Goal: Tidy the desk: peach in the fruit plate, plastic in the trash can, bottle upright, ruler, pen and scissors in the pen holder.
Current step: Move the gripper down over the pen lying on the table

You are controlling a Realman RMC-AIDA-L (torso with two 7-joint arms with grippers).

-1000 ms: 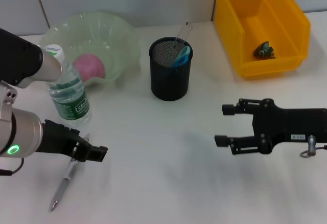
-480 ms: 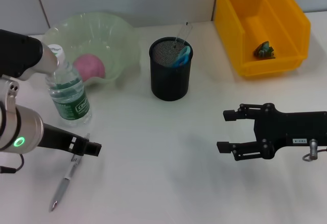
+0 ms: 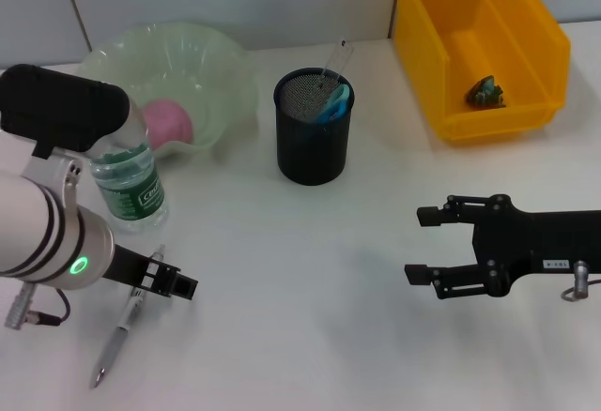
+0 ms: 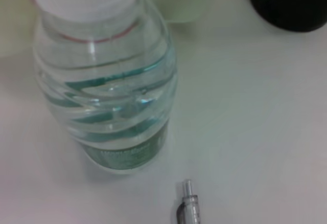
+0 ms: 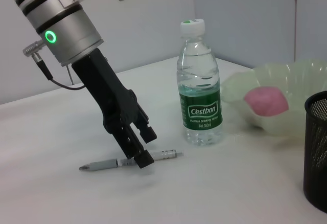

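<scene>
A grey pen (image 3: pixel 115 345) lies on the white table at the front left. My left gripper (image 3: pixel 161 281) is down at the pen's upper end, open, with a finger on either side of it; the right wrist view shows this gripper (image 5: pixel 145 147) over the pen (image 5: pixel 104 163). The water bottle (image 3: pixel 130 186) stands upright just behind. A pink peach (image 3: pixel 169 120) lies in the green fruit plate (image 3: pixel 225 64). The black mesh pen holder (image 3: pixel 314 144) holds a clear ruler and blue scissors. My right gripper (image 3: pixel 418 244) hovers open and empty at the right.
A yellow bin (image 3: pixel 554 36) at the back right holds a crumpled piece of plastic (image 3: pixel 485 92). The left wrist view shows the bottle (image 4: pixel 112 91) close up, the pen's end (image 4: pixel 188 208) and the holder's edge (image 4: pixel 291 4).
My left arm has swung round and its gripper has dropped lower onto the pen. The right gripper has drifted slightly right and down. The pen has not moved.
</scene>
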